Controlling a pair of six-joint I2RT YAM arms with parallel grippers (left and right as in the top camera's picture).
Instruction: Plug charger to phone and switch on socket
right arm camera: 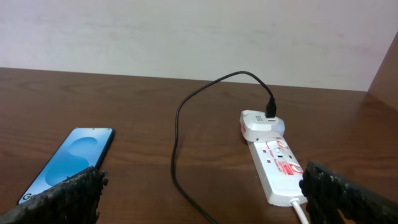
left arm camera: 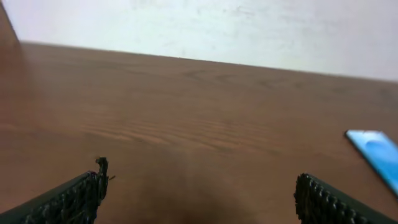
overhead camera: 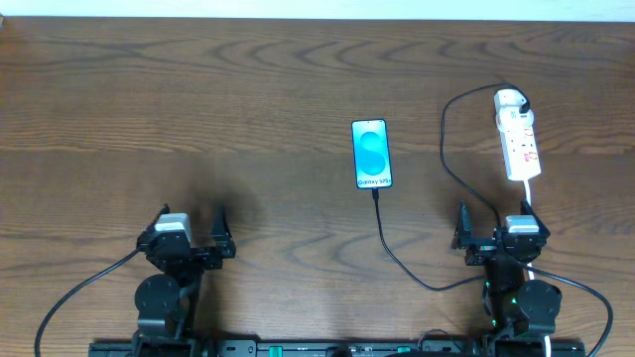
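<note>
Phone (overhead camera: pixel 371 154) lies centre-frame on the table (overhead camera: pixel 248 89), above and between our left end effector (overhead camera: pixel 191 220) and right end effector (overhead camera: pixel 493 224), both released. We see its long axis vertical, with the charger (overhead camera: pixel 380 220) meeting its lower edge.

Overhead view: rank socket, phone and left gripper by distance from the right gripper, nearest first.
1. socket: just ahead of the right gripper, on the right side.
2. phone: ahead and off to its left, near the middle.
3. left gripper: far across on the left side, level with it.
</note>
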